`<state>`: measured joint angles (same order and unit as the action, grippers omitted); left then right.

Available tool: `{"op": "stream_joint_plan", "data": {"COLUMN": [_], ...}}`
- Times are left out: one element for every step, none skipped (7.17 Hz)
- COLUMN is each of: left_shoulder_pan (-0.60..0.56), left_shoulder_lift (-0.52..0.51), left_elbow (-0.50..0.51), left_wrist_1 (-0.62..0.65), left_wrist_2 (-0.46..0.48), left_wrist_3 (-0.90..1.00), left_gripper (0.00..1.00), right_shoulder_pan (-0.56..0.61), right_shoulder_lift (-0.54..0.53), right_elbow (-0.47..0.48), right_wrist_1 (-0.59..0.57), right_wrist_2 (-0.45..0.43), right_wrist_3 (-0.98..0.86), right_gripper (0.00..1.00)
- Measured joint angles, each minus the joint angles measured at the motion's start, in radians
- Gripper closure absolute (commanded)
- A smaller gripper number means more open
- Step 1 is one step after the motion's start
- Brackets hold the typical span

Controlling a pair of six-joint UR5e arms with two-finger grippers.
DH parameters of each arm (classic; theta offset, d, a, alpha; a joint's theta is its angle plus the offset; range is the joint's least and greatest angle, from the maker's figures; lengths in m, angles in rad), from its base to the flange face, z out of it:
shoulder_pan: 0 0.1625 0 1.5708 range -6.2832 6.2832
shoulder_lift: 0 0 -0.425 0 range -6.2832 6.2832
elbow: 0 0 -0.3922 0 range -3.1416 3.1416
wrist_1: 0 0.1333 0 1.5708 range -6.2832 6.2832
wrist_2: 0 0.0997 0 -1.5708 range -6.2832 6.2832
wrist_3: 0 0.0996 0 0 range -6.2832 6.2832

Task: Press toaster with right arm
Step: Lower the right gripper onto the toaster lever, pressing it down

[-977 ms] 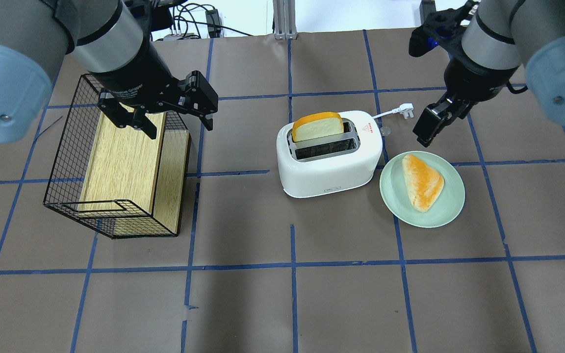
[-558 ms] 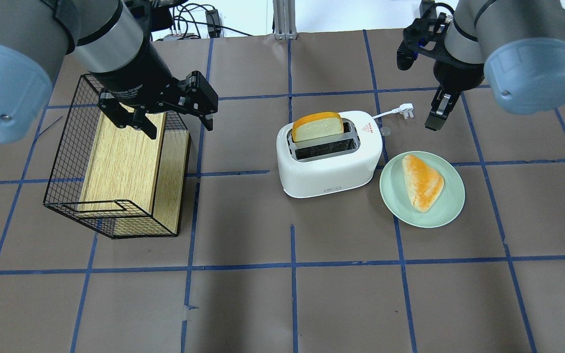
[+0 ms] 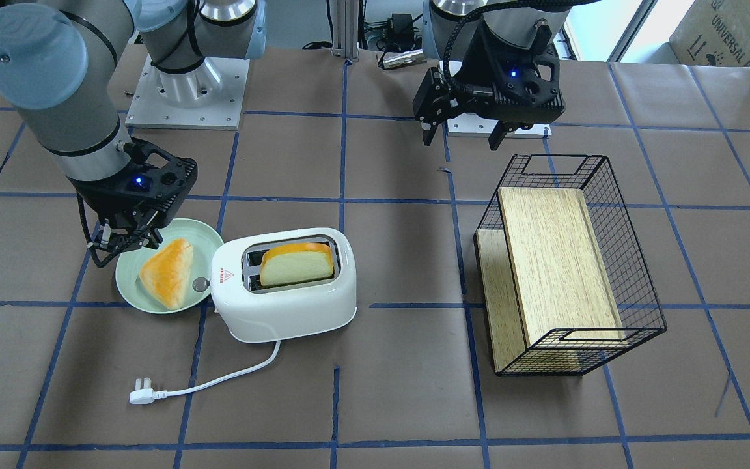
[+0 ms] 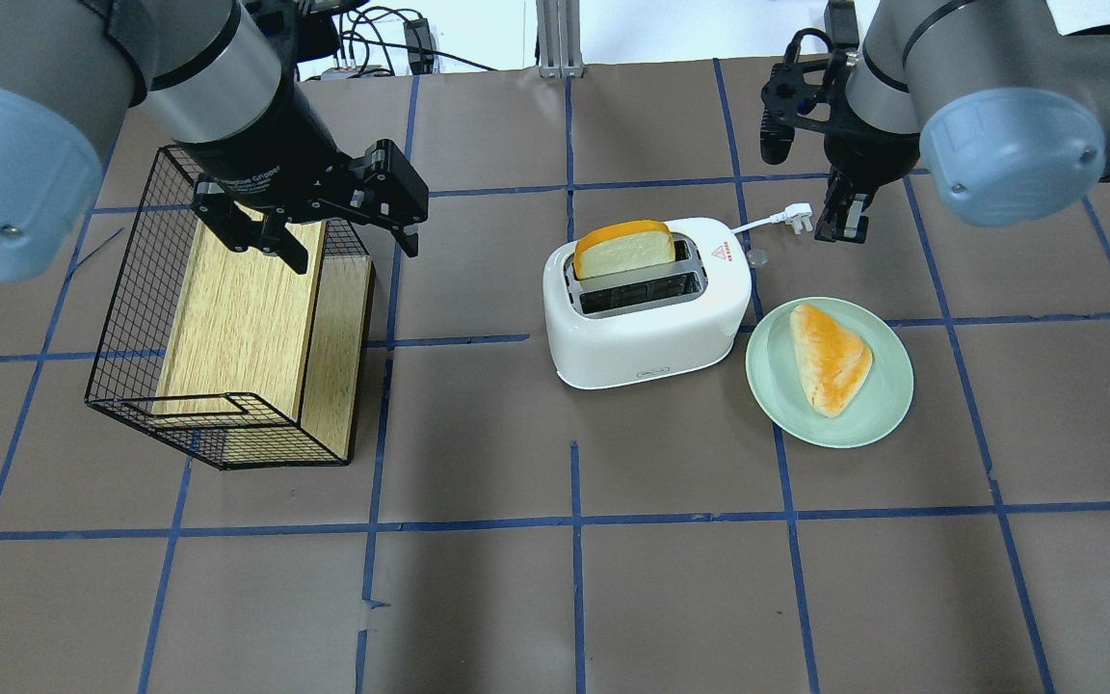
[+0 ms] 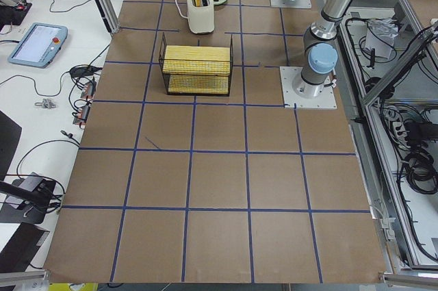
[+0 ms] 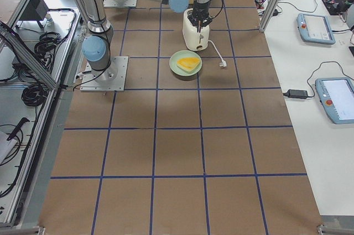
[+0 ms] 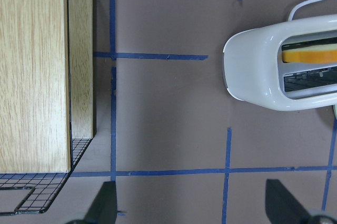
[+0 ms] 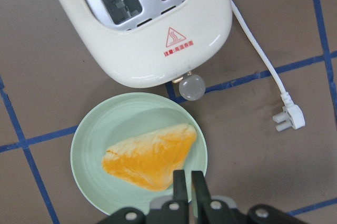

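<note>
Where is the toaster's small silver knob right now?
In the right wrist view, the silver knob sticks out of the toaster's labelled end, toward the green plate, right at that plate's rim.

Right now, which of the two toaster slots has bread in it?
The toaster's slot farther from the robot holds the bread slice; the nearer slot is empty.

Right end effector [image 4: 844, 226] hangs beside toaster [image 4: 647, 313] plug [image 4: 799, 218].
</note>
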<state>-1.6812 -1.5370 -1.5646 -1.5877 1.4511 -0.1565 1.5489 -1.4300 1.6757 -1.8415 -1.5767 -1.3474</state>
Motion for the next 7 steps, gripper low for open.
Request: {"op": "stream_joint_plan", "data": {"left_shoulder_pan": [0.0,0.0,0.0,0.0,0.0,0.0,0.0], "left_shoulder_lift": [0.0,0.0,0.0,0.0,0.0,0.0,0.0], "left_elbow": [0.0,0.0,0.0,0.0,0.0,0.0,0.0], "left_wrist_1": [0.0,0.0,0.0,0.0,0.0,0.0,0.0], "left_wrist_2": [0.0,0.0,0.0,0.0,0.0,0.0,0.0], "left_wrist_3": [0.0,0.0,0.0,0.0,0.0,0.0,0.0], "left_gripper": [0.0,0.0,0.0,0.0,0.0,0.0,0.0], "right_shoulder_pan": [0.0,0.0,0.0,0.0,0.0,0.0,0.0], "right_shoulder_lift": [0.028,0.053,0.068,0.077,0.086,0.091,0.094], "right_elbow": [0.0,0.002,0.012,0.037,0.068,0.097,0.113], "right_wrist_1": [-0.011,-0.026,-0.041,-0.078,-0.127,-0.167,-0.193], "right_wrist_2": [0.025,0.035,0.04,0.042,0.048,0.059,0.067], "right_wrist_3": [-0.047,-0.082,-0.105,-0.123,-0.136,-0.141,-0.143], "right_gripper": [0.87,0.88,0.87,0.88,0.88,0.87,0.87]}}
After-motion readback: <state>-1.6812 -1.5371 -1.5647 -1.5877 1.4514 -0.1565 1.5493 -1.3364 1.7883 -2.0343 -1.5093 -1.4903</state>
